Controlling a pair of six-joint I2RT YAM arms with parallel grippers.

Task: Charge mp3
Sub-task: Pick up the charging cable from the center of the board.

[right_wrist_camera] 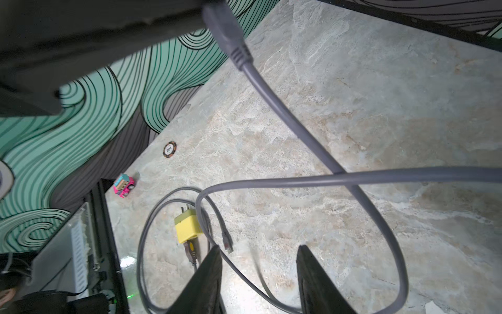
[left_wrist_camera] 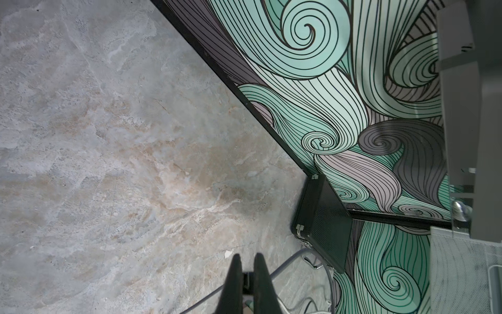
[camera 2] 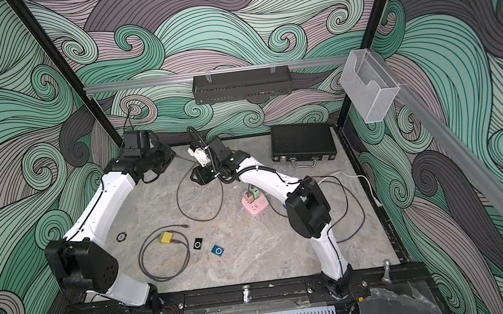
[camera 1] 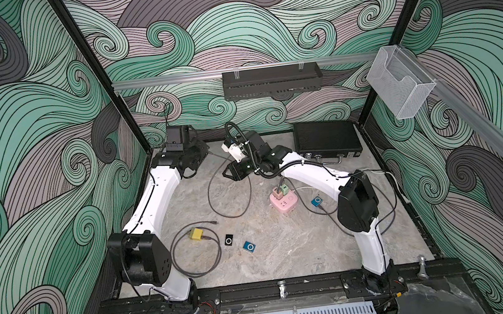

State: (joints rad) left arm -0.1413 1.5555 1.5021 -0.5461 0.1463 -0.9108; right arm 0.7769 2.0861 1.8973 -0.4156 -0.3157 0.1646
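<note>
A black mp3 (camera 1: 229, 240) and a blue mp3 (camera 1: 249, 246) lie at the front of the table, in both top views. Another blue mp3 (camera 1: 317, 201) sits by the right arm with a cable end beside it. A pink power strip (camera 1: 283, 201) carries green and orange adaptors. My left gripper (camera 1: 205, 152) (left_wrist_camera: 247, 261) at the back left is shut on the plug (right_wrist_camera: 225, 35) of a grey cable (camera 1: 213, 201). My right gripper (camera 1: 228, 173) (right_wrist_camera: 258, 252) hangs open over that cable's loop, gripping nothing.
A yellow charger (camera 1: 196, 233) (right_wrist_camera: 187, 225) with its own coiled cable lies front left. A black case (camera 1: 326, 140) (left_wrist_camera: 323, 225) stands at the back right. A poker chip (right_wrist_camera: 169, 149) and a pink toy car (right_wrist_camera: 124, 185) lie by the left wall.
</note>
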